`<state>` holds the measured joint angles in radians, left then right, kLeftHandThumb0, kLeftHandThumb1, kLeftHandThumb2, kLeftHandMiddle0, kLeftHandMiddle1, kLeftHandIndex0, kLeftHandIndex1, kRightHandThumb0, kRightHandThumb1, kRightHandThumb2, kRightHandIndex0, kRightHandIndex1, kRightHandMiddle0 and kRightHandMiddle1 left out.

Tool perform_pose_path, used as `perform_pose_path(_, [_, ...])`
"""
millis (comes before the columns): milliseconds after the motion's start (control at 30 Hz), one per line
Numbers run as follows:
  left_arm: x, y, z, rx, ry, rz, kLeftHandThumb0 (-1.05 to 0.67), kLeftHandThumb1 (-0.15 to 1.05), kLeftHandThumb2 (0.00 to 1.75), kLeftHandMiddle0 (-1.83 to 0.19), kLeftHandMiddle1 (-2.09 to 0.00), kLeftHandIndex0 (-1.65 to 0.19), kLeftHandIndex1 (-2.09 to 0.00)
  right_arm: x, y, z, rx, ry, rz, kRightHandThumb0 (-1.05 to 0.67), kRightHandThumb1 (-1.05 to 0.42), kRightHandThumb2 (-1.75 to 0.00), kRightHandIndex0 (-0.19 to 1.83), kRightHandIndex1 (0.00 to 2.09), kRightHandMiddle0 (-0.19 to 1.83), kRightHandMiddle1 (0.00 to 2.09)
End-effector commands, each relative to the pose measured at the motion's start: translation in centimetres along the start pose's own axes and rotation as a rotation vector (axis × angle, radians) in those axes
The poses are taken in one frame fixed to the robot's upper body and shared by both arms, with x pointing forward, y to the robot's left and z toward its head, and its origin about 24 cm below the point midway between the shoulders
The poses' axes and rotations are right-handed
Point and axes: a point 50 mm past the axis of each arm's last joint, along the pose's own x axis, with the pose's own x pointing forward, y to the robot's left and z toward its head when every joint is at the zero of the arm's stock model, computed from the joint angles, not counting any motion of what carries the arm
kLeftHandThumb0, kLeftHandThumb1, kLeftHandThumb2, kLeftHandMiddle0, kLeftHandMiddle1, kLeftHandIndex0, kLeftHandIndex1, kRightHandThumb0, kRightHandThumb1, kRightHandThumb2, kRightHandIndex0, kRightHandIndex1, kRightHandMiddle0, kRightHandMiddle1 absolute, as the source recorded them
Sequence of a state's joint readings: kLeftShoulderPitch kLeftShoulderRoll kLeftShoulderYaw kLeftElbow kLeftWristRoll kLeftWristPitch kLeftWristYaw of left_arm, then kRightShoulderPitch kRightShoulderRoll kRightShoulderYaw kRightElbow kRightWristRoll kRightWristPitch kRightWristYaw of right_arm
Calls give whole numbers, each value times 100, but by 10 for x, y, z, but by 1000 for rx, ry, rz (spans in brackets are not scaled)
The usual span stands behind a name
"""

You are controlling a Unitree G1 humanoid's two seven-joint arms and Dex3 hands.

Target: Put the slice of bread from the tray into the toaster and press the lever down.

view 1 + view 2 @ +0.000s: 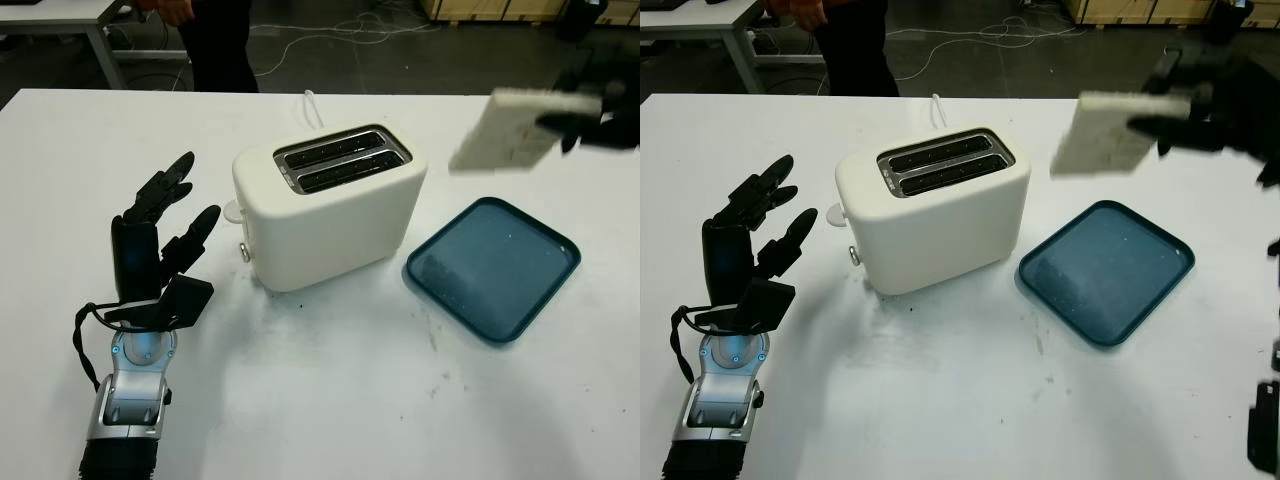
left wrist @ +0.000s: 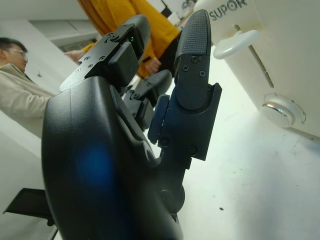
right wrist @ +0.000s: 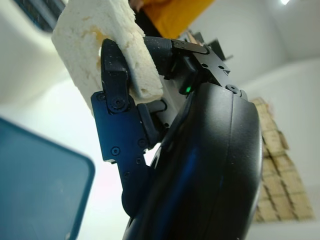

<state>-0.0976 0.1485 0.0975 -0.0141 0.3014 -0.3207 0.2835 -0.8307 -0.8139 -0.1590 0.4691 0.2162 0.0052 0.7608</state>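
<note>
R hand (image 1: 600, 118) w/ bread slice (image 1: 510, 131) above tray (image 1: 545, 290), beside toaster (image 1: 330, 205).

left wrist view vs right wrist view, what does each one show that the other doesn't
Left wrist view alone: the open left hand beside the toaster, close to its lever and knob, with a person in a beige jacket behind.

Right wrist view alone: the right hand with its fingers closed on the slice of bread, held in the air above the blue tray.

Both share: the white table and a person's orange garment in the background.
</note>
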Motion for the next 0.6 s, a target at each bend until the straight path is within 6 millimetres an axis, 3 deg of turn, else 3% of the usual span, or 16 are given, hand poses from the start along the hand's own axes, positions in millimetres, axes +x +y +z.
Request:
perform_pose_path(0, [-2, 0, 0, -4, 6, 8, -58, 92, 24, -55, -56, -66, 0, 12, -2, 13, 41, -40, 23, -22, -92, -20, 83, 175, 62, 169])
perform_pose_path(333, [-3, 0, 0, -4, 6, 11, -59, 92, 25, -55, -55, -66, 0, 69, 26, 50, 137, -87, 195, -18, -92, -19, 94, 175, 72, 174])
perform_pose_path(567, [-3, 0, 0, -15, 9, 13, -59, 92, 24, -56, -54, -66, 0, 98, 64, 47, 143, -46, 311, -12, -92, -41, 109, 175, 85, 175])
